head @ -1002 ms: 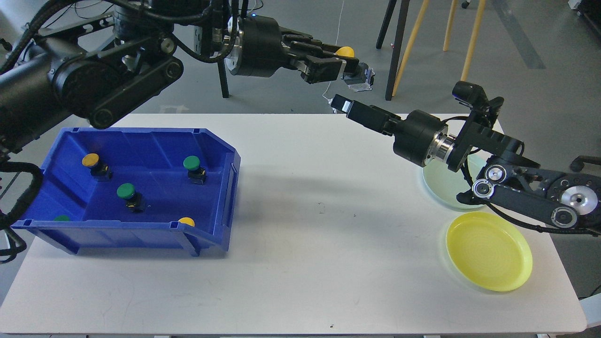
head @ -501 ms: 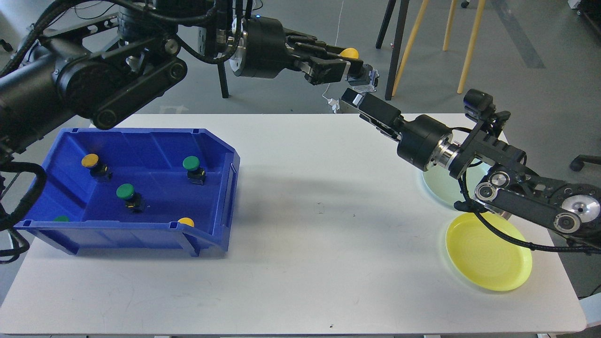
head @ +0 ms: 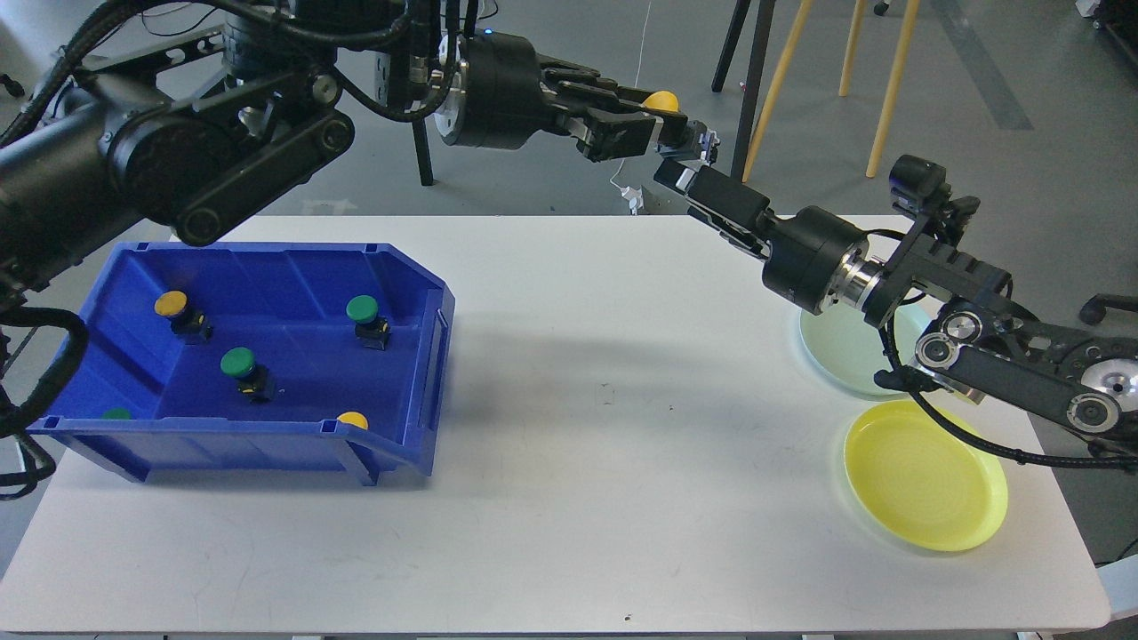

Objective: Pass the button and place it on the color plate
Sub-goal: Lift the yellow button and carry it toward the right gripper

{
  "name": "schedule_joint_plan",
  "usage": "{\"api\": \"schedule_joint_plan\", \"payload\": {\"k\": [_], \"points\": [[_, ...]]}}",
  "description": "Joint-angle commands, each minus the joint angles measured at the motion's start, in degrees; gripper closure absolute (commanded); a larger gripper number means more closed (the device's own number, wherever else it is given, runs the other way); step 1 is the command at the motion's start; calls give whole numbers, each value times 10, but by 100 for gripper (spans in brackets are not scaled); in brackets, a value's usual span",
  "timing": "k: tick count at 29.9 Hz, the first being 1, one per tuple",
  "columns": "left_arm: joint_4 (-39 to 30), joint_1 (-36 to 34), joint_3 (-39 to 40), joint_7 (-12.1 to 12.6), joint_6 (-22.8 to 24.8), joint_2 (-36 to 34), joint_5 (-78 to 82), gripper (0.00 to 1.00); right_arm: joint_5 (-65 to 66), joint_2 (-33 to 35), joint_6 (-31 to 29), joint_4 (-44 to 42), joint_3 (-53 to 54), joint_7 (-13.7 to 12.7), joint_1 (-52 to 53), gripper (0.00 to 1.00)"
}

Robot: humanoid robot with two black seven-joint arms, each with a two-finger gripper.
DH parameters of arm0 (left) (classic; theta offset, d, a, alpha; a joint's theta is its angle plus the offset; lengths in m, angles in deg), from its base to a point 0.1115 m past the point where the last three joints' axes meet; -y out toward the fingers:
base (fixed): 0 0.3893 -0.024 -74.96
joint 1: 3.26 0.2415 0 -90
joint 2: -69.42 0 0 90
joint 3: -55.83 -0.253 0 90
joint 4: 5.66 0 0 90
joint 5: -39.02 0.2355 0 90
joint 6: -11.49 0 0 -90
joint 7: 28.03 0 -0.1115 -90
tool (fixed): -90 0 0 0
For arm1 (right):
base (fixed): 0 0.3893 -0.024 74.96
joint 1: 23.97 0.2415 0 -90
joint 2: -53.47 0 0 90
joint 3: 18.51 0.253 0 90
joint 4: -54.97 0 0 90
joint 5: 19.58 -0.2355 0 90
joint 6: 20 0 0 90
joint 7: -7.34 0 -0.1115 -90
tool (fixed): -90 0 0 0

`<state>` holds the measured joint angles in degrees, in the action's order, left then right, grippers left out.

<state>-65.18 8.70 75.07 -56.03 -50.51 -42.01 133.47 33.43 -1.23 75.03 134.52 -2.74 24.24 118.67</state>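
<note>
- Nearest the lower right of the frame, a yellow plate is seen lying flat on the white table, with nothing on it.
- Just above it, a pale green plate is partly covered by the right arm.
- At the left, a blue bin is set on the table; two green buttons and a yellow-capped button are seen inside, with two more caps at its near wall.
- Higher, at upper centre beyond the table's far edge, a yellow button is held clamped in the left gripper, its cap showing above the fingers.
- The right gripper is raised to just beneath that button's body; its fingers are apart; whether the button is touched cannot be told.
</note>
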Motion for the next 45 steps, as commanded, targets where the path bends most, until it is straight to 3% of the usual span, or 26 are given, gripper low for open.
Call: {"api": "schedule_joint_plan", "payload": {"k": [1, 3, 5, 20, 26, 34, 45], "points": [[0, 1, 0, 0, 0, 1, -1, 68, 0, 0, -20, -25, 1, 41, -2, 1], [0, 1, 0, 0, 0, 5, -1, 68, 0, -1, -26, -33, 1, 74, -3, 1], [-1, 0, 1, 0, 0, 10, -2, 68, -1, 0, -29, -33, 0, 85, -1, 1], [0, -4, -1, 0, 0, 7, 4, 68, -1, 1, -36, -22, -5, 89, -2, 2], [0, -4, 7, 0, 0, -8, -8, 67, -1, 8, -35, -16, 6, 111, -3, 9], [12, 1, 23, 0, 0, -52, -92, 67, -8, 21, -31, -11, 36, 111, -5, 10], [12, 16, 18, 0, 0, -48, -169, 67, -10, 12, -27, -12, 73, 111, -27, 13]]}}
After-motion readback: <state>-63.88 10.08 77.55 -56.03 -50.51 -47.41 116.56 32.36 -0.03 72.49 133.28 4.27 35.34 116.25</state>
